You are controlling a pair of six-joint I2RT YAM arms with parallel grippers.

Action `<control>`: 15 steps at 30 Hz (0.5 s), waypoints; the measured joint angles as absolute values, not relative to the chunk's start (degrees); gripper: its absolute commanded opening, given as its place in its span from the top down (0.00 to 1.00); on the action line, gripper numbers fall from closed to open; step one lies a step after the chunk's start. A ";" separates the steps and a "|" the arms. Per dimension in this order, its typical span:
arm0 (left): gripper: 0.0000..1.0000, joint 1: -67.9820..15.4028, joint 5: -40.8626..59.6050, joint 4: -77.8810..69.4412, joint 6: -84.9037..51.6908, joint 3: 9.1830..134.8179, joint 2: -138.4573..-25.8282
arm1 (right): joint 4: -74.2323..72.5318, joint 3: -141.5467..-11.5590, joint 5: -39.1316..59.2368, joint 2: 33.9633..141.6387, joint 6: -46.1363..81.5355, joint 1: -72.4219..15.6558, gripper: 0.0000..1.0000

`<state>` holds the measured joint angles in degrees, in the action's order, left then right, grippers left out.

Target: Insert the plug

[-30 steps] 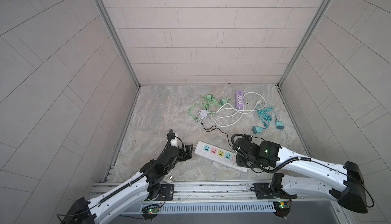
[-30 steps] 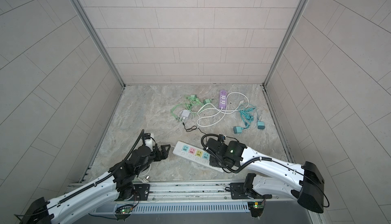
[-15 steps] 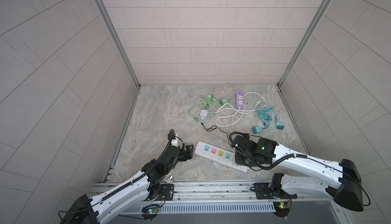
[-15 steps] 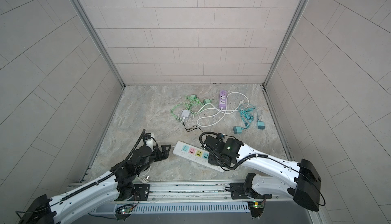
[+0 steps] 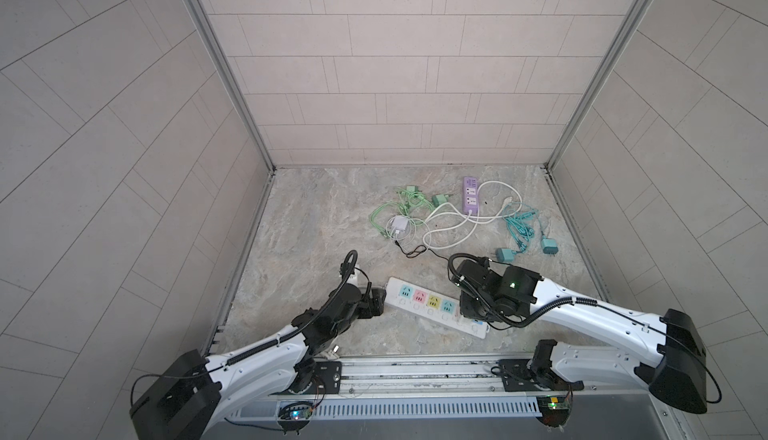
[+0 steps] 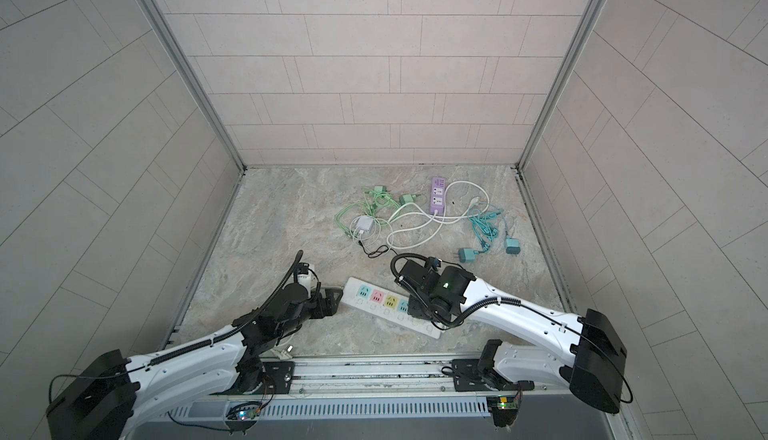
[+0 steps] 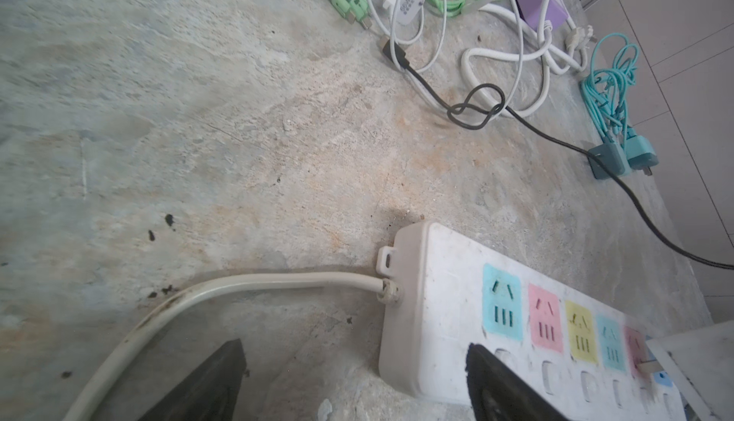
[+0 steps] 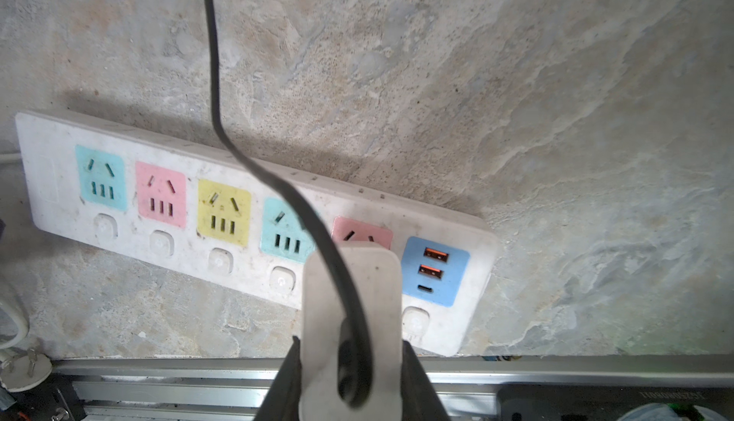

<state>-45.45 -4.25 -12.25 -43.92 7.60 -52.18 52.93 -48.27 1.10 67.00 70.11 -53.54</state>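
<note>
Only the right wrist view shows us the right gripper [image 8: 351, 375] clamped on the white plug [image 8: 349, 280]; in both top views the arm covers that grip. The plug sits over the pink socket [image 8: 361, 232] beside the blue USB block [image 8: 435, 272] of the power strip [image 5: 432, 307]. The left wrist view adds a bare prong [image 7: 648, 367] above that socket. The left gripper [image 7: 353, 383] has its jaws wide apart at the strip's cord [image 7: 238, 284] end.

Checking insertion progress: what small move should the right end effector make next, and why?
Probably lower it straight down: the right end effector holds the white adapter over the pink socket beside the USB panel, a prong exposed, not yet seated.
</note>
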 measured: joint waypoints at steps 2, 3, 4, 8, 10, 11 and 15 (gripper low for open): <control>0.13 -45.63 -3.40 -13.98 -43.94 7.60 -53.78 | 52.49 -47.92 0.56 66.70 70.37 -53.54 1.00; 0.14 -45.91 -3.07 -14.83 -44.03 7.60 -54.43 | 52.16 -47.62 0.30 66.37 70.54 -53.54 1.00; 0.16 -46.24 -2.85 -15.38 -44.03 7.60 -54.81 | 51.70 -47.22 -0.03 65.89 70.72 -53.54 1.00; 0.19 -49.23 -2.66 -17.32 -44.14 7.60 -55.81 | 49.56 -44.75 -0.99 63.24 71.59 -53.45 1.00; 0.19 -51.44 -2.92 -17.85 -44.21 7.60 -56.07 | 48.71 -43.70 -1.43 62.00 72.10 -53.45 1.00; 0.19 -52.71 -3.16 -18.17 -44.36 7.57 -56.25 | 48.31 -43.22 -1.65 61.41 72.29 -53.47 1.00; 0.19 -56.16 -4.34 -19.11 -44.88 7.57 -57.45 | 47.64 -42.22 -2.63 60.14 72.95 -54.19 1.00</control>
